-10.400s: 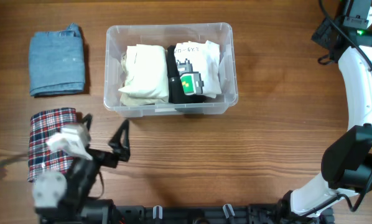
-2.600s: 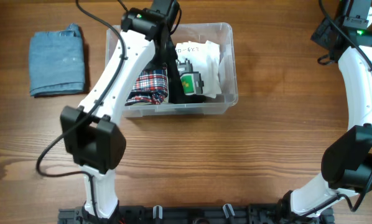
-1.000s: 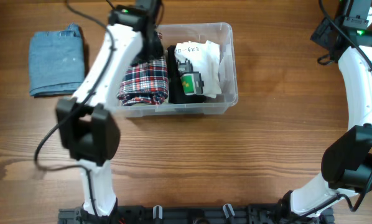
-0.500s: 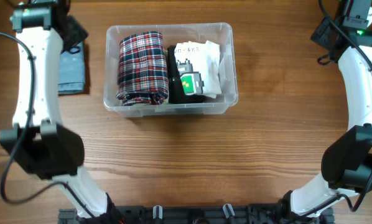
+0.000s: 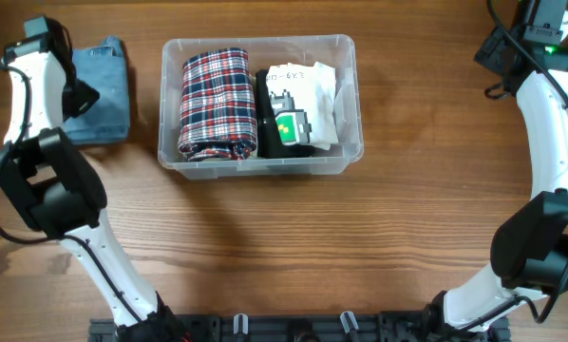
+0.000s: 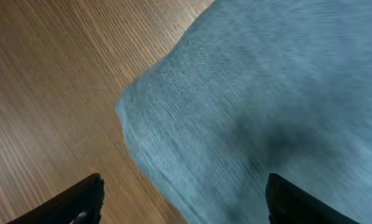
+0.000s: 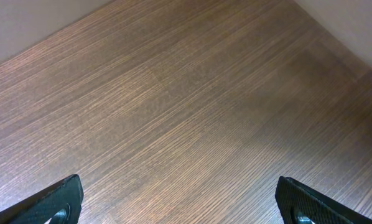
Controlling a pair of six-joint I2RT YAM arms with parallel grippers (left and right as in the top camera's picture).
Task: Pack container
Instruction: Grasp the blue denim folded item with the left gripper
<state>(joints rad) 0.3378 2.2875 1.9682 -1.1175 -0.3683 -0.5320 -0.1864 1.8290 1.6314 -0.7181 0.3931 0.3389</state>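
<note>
my left pincer (image 6: 186,205) hangs open over the denim (image 5: 108,85) at upper left, near the bin (image 5: 261,44) holding plaid (image 5: 216,103), right pincer (image 7: 183,208) open above the counter (image 7: 173,93).

Container (image 5: 261,40): clear plastic. Plaid cloth (image 5: 216,103): red, white and navy checks. White cloth (image 5: 319,90): black print, green patch (image 5: 288,126). Denim cloth (image 5: 111,90): plain light blue. Counter (image 5: 360,237): brown wood grain.

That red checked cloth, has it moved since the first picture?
Yes. The folded plaid cloth lay on the table below and left of the clear container; now it sits up and to the right, inside the container's left half.
</note>
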